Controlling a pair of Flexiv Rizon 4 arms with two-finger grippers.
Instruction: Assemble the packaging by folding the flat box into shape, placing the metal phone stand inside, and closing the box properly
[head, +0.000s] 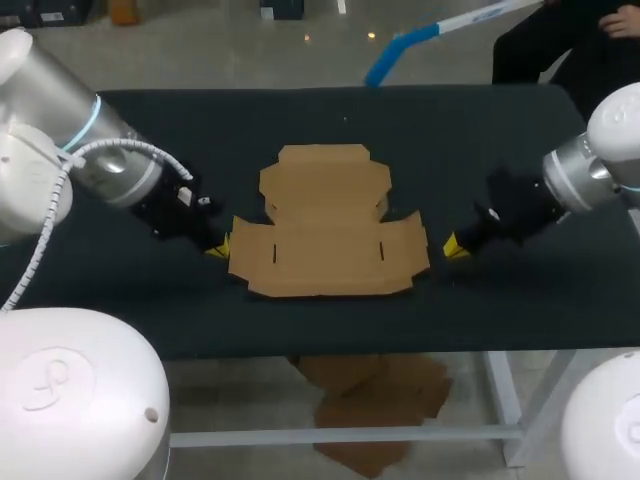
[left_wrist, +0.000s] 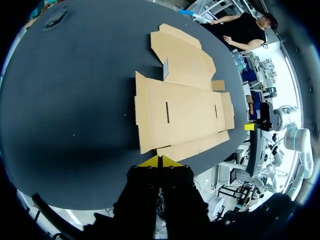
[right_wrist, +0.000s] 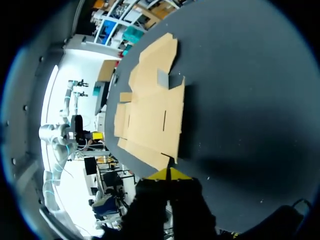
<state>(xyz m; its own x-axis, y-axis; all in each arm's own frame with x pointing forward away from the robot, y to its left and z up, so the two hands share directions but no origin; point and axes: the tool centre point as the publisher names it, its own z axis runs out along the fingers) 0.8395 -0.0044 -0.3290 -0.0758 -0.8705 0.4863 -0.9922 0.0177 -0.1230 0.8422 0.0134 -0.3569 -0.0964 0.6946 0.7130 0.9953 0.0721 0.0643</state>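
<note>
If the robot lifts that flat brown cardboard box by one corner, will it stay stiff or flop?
The flat brown cardboard box would probably bend at its creases, since it is a thin sheet cut into many flaps. It looks light and lies flat, so a push would likely slide it across the dark table, not tip it.

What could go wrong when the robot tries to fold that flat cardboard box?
The flat box lies on the table. A push from the left gripper or right gripper, both shut at its side edges, might slide it rather than lift a flap. Its near edge is well back from the table's front edge, so it is unlikely to slip off. The phone stand shows in the left wrist view.
</note>
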